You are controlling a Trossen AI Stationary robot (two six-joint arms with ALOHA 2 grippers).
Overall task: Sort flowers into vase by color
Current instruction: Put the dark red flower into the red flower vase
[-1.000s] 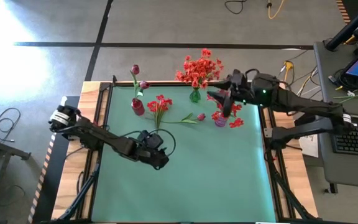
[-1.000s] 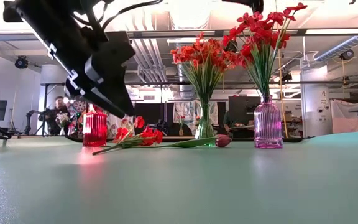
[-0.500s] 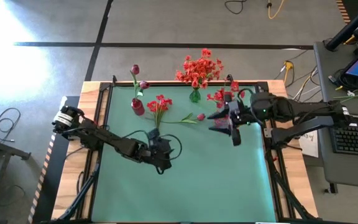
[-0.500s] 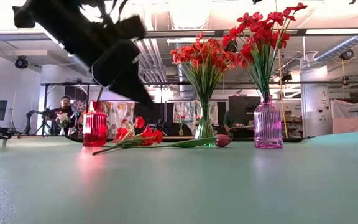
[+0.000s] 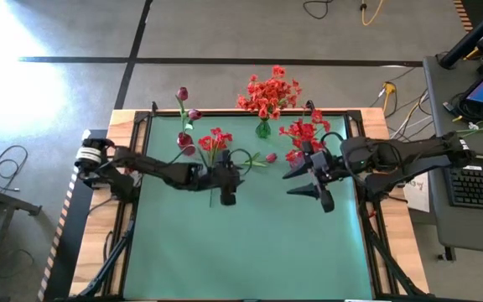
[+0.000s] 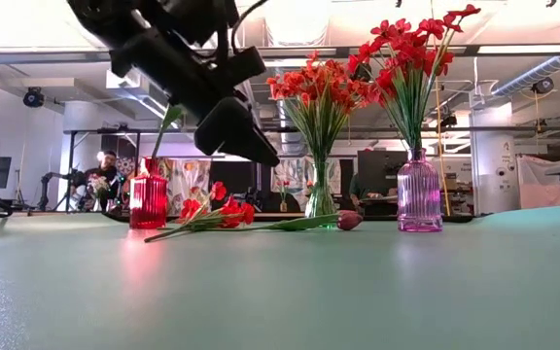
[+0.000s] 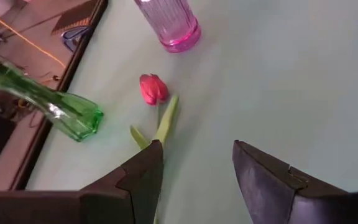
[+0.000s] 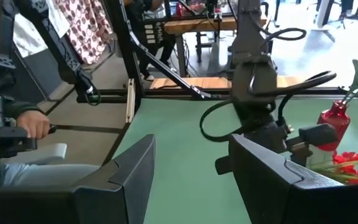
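**Three vases stood on the bench, two stems lay loose**

Three vases stood along the far side of the green bench [image 5: 250, 243]: a red vase [image 5: 186, 144], a green vase [image 5: 263, 128] and a purple vase [image 6: 419, 191]. The red vase held two dark magenta buds [image 5: 182, 94]. The green vase carried a full bunch of orange-red sprays [image 5: 268, 91], and the purple vase carried several bright red clusters [image 6: 411, 41].

Two flowers lay flat on the bench between the red and green vases: one red cluster stem [image 5: 214, 140] and one magenta tulip [image 7: 153, 88], its bud just beside the green vase's base.

The left gripper [image 7: 197, 171] hovered above the tulip's stalk with its jaws wide apart and nothing between them. The right gripper [image 5: 319, 191] hung over the bench near the purple vase, jaws likewise apart and empty.

A person's hand [image 8: 33, 126] showed beyond the bench edge in the right wrist view.
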